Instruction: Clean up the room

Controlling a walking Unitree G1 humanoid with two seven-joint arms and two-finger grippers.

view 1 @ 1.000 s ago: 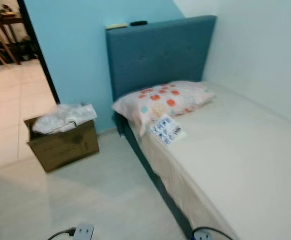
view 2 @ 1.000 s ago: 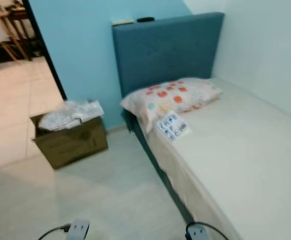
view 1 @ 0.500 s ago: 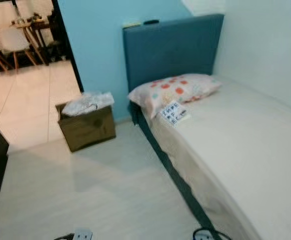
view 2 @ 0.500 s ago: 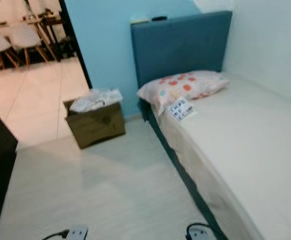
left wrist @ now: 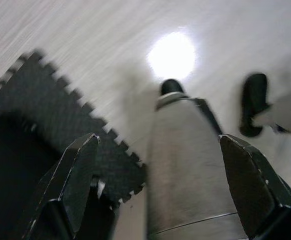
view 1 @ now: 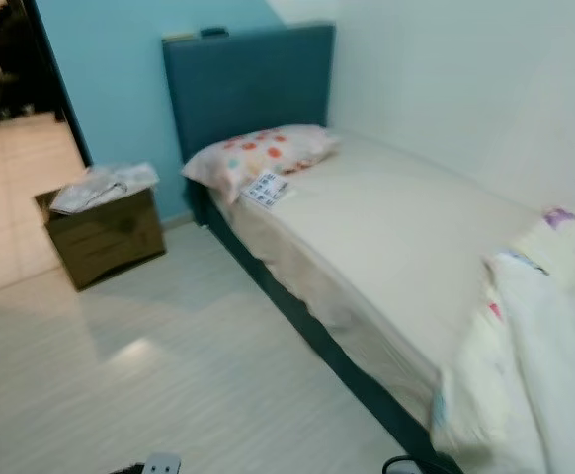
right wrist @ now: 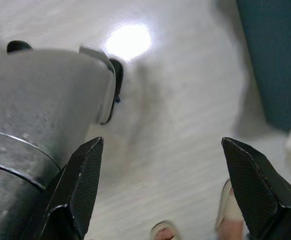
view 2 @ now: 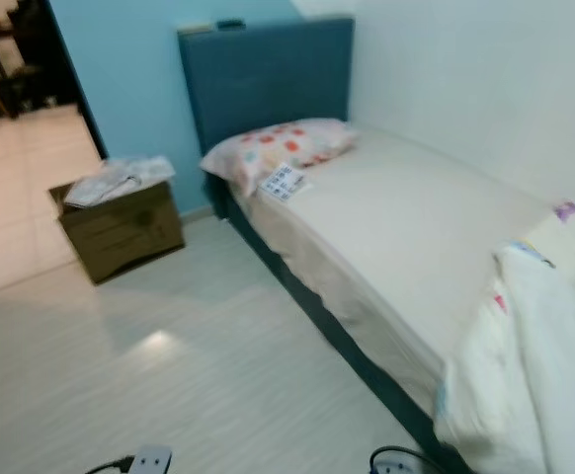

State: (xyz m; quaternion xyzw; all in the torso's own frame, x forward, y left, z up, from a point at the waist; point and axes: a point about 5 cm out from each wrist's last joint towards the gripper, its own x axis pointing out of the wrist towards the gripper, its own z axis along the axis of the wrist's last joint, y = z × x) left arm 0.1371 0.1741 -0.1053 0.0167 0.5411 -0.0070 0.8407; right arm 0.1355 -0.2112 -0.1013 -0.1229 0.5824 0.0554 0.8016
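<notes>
A bed [view 1: 396, 247] with a blue headboard [view 1: 248, 84] stands along the white wall. A spotted pillow [view 1: 258, 151] lies at its head, with a small printed sheet [view 1: 266, 188] just in front of it. A crumpled white blanket [view 1: 544, 346] is heaped at the near end and hangs over the bed's side. My left gripper [left wrist: 158, 185] hangs open over the floor beside my silver leg. My right gripper [right wrist: 165, 190] also hangs open over the floor, near the bed's blue base [right wrist: 273, 60].
A cardboard box [view 1: 105, 235] topped with white wrapping [view 1: 103, 185] sits left of the bed, beside a doorway [view 1: 16, 148]. Pale floor [view 1: 189, 375] stretches between me and the box. A dark toothed mat [left wrist: 40, 125] lies under my left side. Something pale like sandalled feet [right wrist: 228, 210] lies below my right gripper.
The camera has swung right and pulled back, so the box and headboard sit further left and the crumpled blanket has come into view. Nothing on the bed has moved.
</notes>
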